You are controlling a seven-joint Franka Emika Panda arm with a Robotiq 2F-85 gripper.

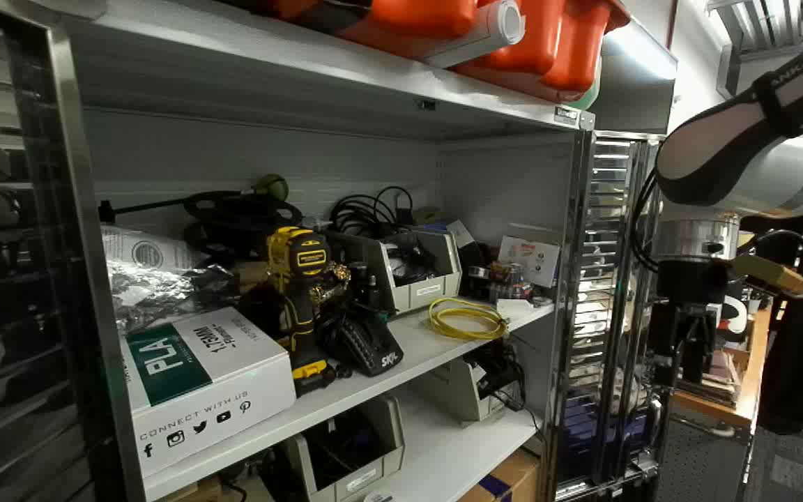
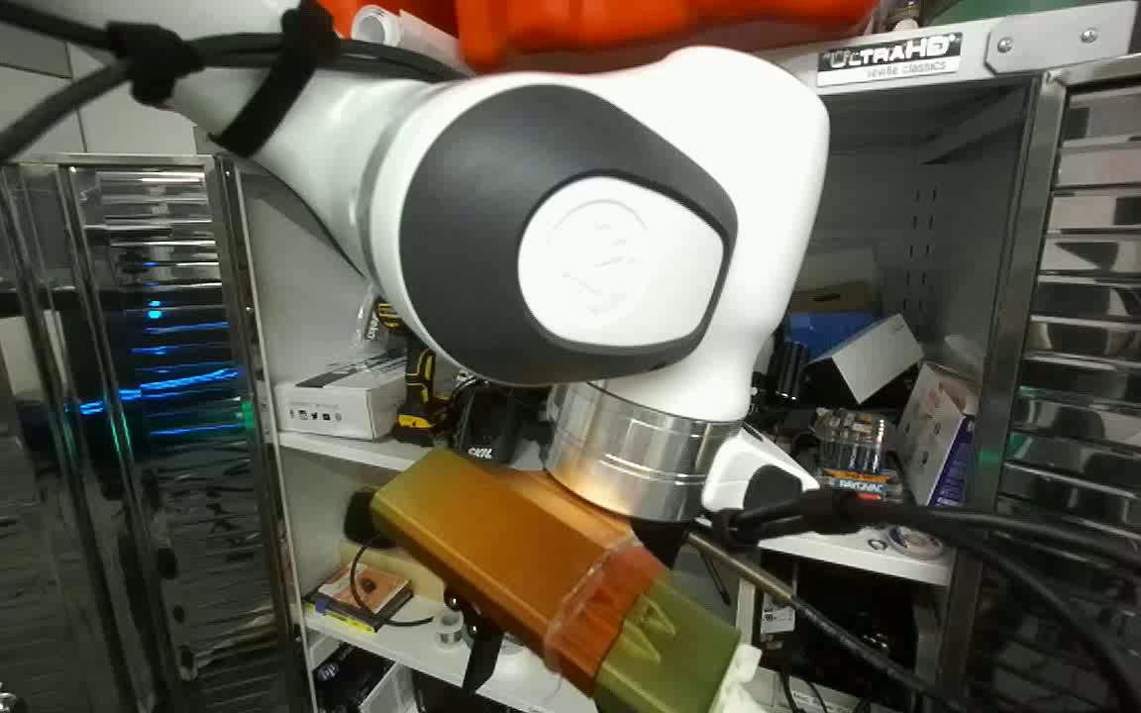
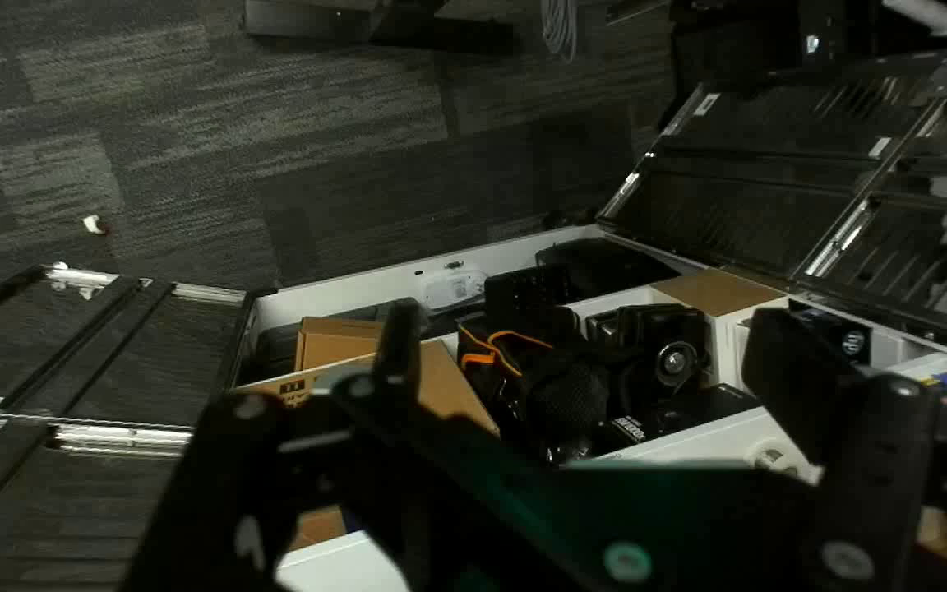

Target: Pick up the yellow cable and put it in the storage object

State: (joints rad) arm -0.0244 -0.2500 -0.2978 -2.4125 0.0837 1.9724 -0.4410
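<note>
The yellow cable (image 1: 468, 322) lies in a loose flat coil near the front edge of the middle shelf in an exterior view. Just behind and beside it stands the storage object, a small beige-white open-top bin (image 1: 412, 295) with black items inside. My gripper (image 1: 687, 352) hangs outside the cabinet, to the right of the cable in that view, pointing down. In the wrist view the gripper (image 3: 587, 325) has its two fingers wide apart with nothing between them. The cable and this bin are hidden behind the arm in an exterior view and do not show in the wrist view.
A yellow-and-black power tool (image 1: 297, 293), a SKIL charger (image 1: 366, 341) and a PLA box (image 1: 210, 383) share the shelf. Similar bins (image 1: 366, 477) stand on the shelf below. An upper shelf (image 1: 346, 56) overhangs. Slatted doors (image 1: 603, 293) stand open at the sides.
</note>
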